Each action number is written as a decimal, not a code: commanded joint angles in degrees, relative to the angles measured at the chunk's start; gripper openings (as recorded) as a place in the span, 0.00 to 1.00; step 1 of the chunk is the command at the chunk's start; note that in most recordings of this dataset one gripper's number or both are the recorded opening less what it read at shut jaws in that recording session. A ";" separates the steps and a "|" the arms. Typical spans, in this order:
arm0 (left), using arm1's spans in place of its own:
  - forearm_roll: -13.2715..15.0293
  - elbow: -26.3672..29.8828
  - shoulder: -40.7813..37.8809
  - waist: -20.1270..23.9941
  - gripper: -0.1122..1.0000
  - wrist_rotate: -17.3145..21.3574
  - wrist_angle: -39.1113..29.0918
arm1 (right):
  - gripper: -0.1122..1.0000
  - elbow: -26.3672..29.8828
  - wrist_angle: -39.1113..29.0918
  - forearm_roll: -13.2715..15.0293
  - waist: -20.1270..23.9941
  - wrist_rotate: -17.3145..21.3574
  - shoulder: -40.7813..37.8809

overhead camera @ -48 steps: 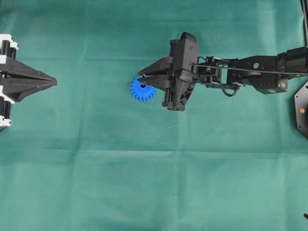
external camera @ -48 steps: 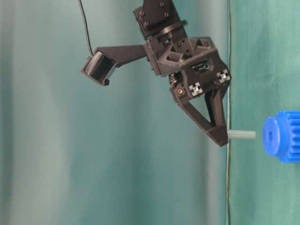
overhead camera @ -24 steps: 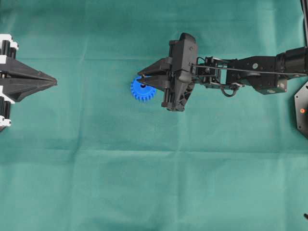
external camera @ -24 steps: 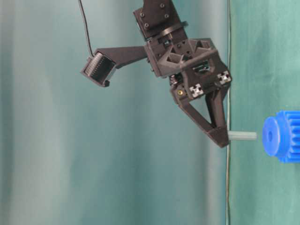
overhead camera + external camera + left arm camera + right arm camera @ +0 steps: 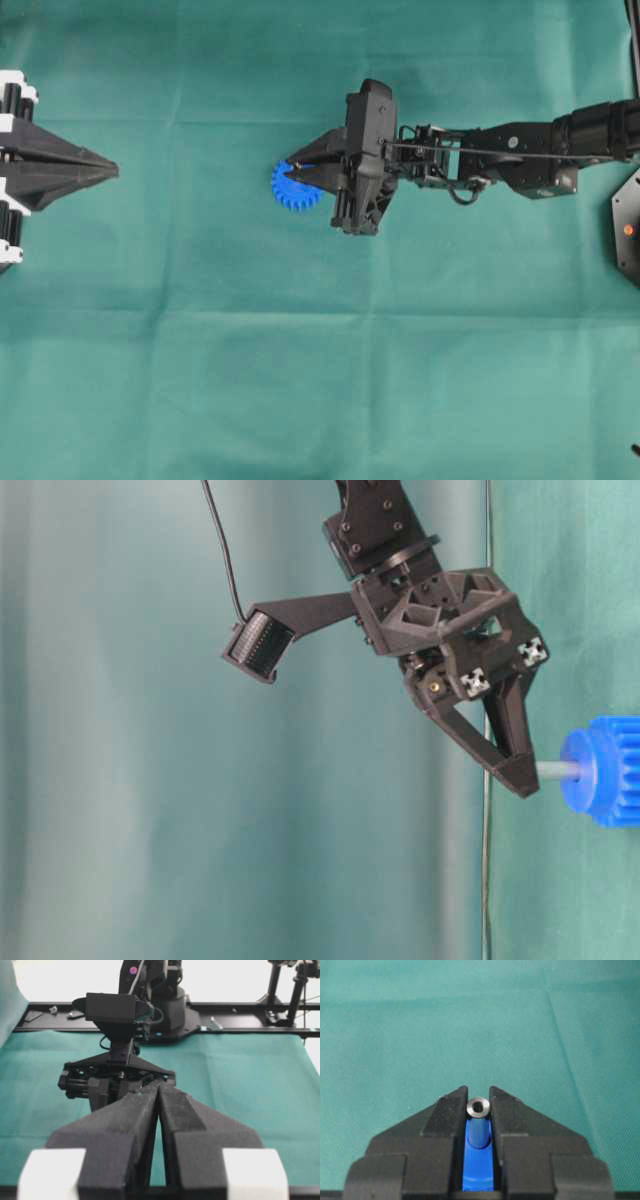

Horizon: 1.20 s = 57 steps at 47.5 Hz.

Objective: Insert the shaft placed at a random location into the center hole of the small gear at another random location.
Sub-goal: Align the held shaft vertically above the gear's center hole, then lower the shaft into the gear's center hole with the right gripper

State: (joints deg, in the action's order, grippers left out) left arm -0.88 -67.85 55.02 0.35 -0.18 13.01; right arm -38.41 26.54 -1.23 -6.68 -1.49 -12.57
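1. Right gripper (image 5: 290,172) reaches in from the right of the overhead view, tips over the small gear (image 5: 296,192); jaws clamped on the shaft (image 5: 478,1125).
2. Right wrist view: shaft pinched between the two black fingertips (image 5: 450,1107), seen end-on as a shiny ring with a dark middle; blue of the gear shows below it in the gap between the fingers.
3. Table-level view: shaft (image 5: 558,770) sticks out from the gripper (image 5: 522,778) tip, far end meeting the round blue hub face of the gear (image 5: 600,770). Center hole itself not visible; cannot tell how far the pin is in, if at all.
4. Gear sits on the green cloth (image 5: 300,380), left of middle in the overhead view, partly covered by the right fingers; teeth show along its left and lower edge.
5. Left gripper (image 5: 112,172) at the far left edge of the overhead view, well apart from the gear, jaws together with nothing between them; left wrist view shows the two fingers (image 5: 135,1115) meeting at the tip.
6. Left wrist view looks across the cloth at the right arm (image 5: 125,1035) facing it.
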 commanded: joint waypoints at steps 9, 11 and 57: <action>-0.18 1.05 -0.53 0.09 0.10 -0.09 0.26 | 0.22 1.23 0.70 0.09 0.09 -0.88 0.88; -0.18 1.14 -0.44 0.09 0.10 -0.09 0.26 | 0.22 1.14 0.70 0.09 0.18 -0.88 0.88; -0.18 1.05 -0.44 0.09 0.10 0.18 0.26 | 0.22 2.20 -2.29 0.18 0.18 -2.11 2.55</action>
State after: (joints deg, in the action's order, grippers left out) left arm -0.88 -67.85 55.02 0.26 -0.09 13.01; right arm -37.53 24.35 -0.97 -6.68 -2.72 -11.60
